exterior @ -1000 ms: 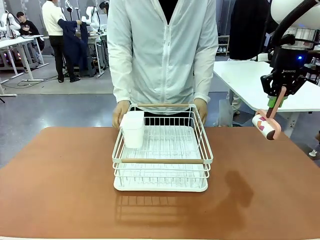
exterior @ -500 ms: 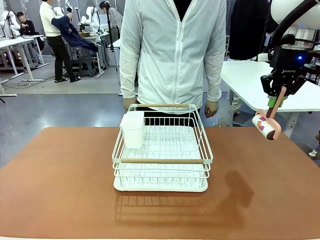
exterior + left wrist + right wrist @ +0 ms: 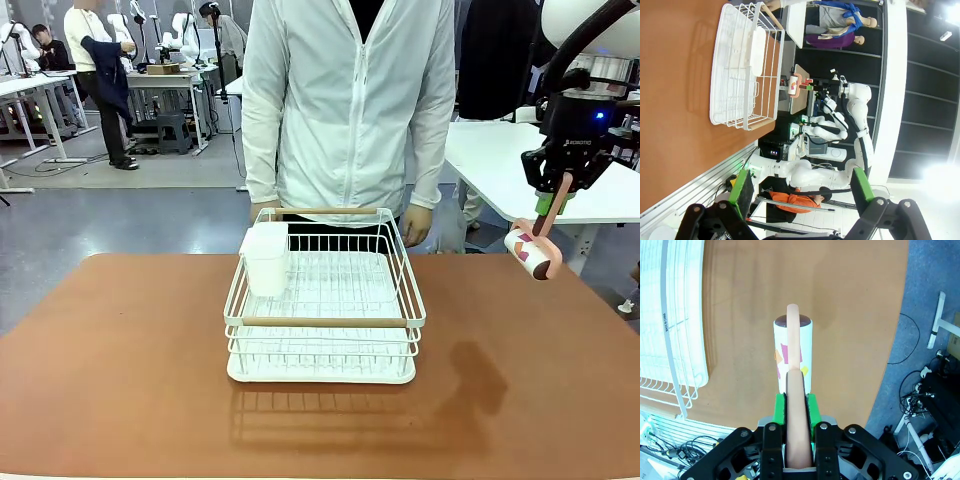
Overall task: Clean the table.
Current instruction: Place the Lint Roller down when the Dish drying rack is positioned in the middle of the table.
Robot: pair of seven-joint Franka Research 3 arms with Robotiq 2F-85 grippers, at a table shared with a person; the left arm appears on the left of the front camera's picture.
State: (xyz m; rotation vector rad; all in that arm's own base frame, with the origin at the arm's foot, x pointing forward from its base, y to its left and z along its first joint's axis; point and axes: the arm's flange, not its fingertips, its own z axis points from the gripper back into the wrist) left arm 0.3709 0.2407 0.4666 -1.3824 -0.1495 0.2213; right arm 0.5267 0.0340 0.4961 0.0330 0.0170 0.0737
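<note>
Table (image 3: pixel 120 370): reddish-brown matte top, rounded corners, spans the whole front view. White wire rack (image 3: pixel 325 300) sits mid-table toward the far edge, wooden bars across its near and far rims, ribbed white tray inside, white cup (image 3: pixel 266 258) in its far-left corner. Wide bare top to the left, right and near side of the rack; its shadow falls toward the near edge. Person in a white jacket stands at the far edge, hand (image 3: pixel 415 222) just behind the rack's far-right corner. Right gripper (image 3: pixel 550 203) hangs above the table's far-right corner, clenched on the pink handle of a lint roller (image 3: pixel 531 252); roller drum is white with coloured patches, raised off the surface. Right wrist view shows handle pinched between the green pads (image 3: pixel 781 410), drum (image 3: pixel 793 356) over bare top, table's right edge close by. Left gripper (image 3: pixel 799 186) in its wrist view: jaws spread wide, nothing between them, rack well apart.
</note>
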